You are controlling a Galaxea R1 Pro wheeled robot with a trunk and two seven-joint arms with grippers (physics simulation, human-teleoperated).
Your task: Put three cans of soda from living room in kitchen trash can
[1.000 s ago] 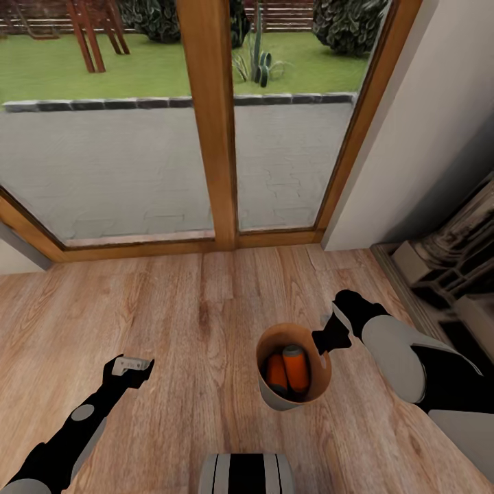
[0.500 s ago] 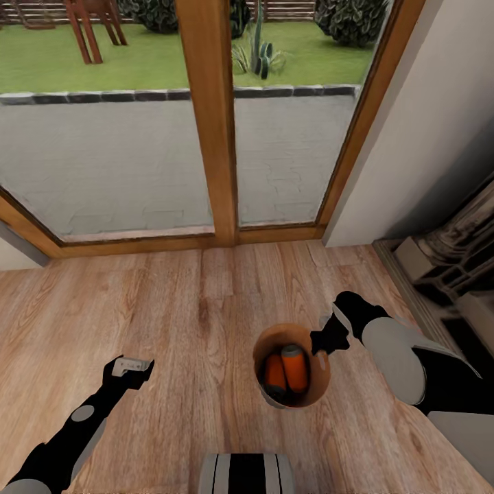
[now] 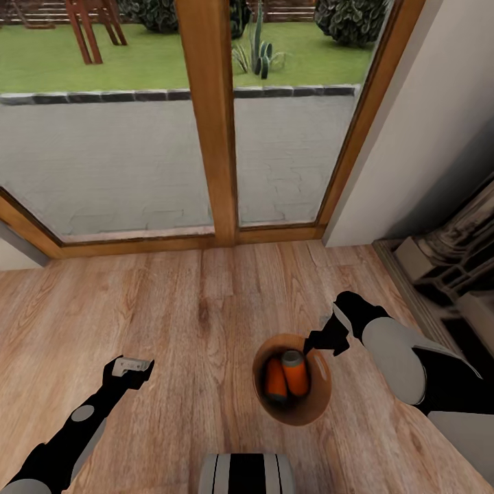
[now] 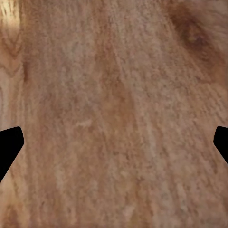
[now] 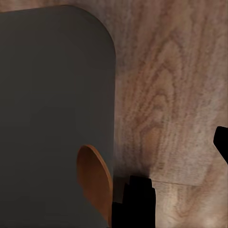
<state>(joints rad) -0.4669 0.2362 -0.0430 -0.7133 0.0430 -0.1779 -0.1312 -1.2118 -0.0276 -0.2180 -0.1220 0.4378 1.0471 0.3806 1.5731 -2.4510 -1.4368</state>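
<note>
At about eight o'clock in the head view, the black left gripper (image 3: 132, 366) with its pale tip hangs over the warm wood plank floor (image 3: 199, 309); in the left wrist view its dark fingertips (image 4: 9, 145) sit far apart at the frame edges with bare boards between them, so the jaws are released and hold nothing. Beyond, from ten to one o'clock, stand the wood-framed glass doors (image 3: 209, 123), with grey paving and green lawn outside. Near the centre, at about five o'clock, the round tapered bucket with a tan-brown inside (image 3: 291, 387) is tipped toward the camera, and two orange drink cans with silvery tops (image 3: 288, 374) lie side by side within it. The black right gripper (image 3: 317, 343) is at the rim's two o'clock edge, jaws open; the right wrist view shows the grey outer wall (image 5: 52, 109) close up. At three o'clock a pale wall meets a dark fireplace surround (image 3: 446, 267).
</note>
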